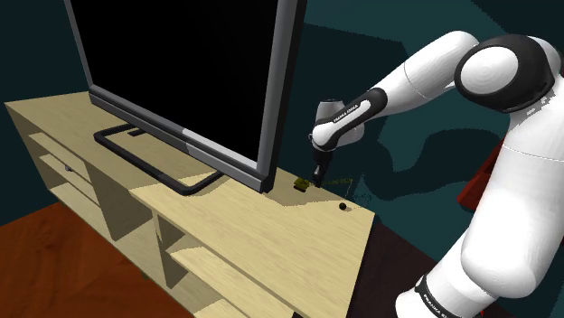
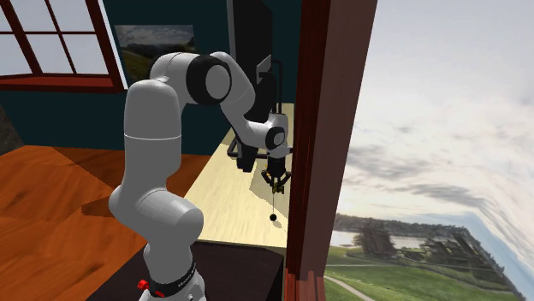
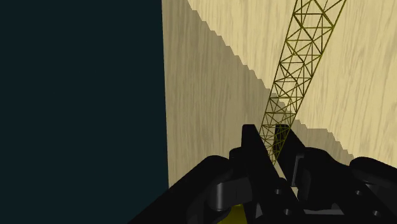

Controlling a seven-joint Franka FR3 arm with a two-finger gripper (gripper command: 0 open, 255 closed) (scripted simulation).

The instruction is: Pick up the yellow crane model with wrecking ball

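Note:
The yellow crane model [image 1: 301, 184] sits on the pale wooden TV stand [image 1: 262, 237], close to the stand's back edge and beside the TV's lower corner. Its thin lattice boom [image 3: 299, 57] runs out over the wood, and its small black wrecking ball [image 1: 343, 207] hangs just above the top. The ball [image 2: 273, 218] hangs below the hand on a thin line. My gripper [image 1: 315, 173] points down at the crane's base. In the wrist view the gripper [image 3: 273, 135] has its fingers close together, clasping the foot of the boom.
A large black TV [image 1: 181, 63] on a black frame foot stands just to the shoulder view's left of the gripper. A dark teal wall runs behind the stand. A red-brown post [image 2: 321, 128] rises near the stand's edge. Open shelves sit under the top.

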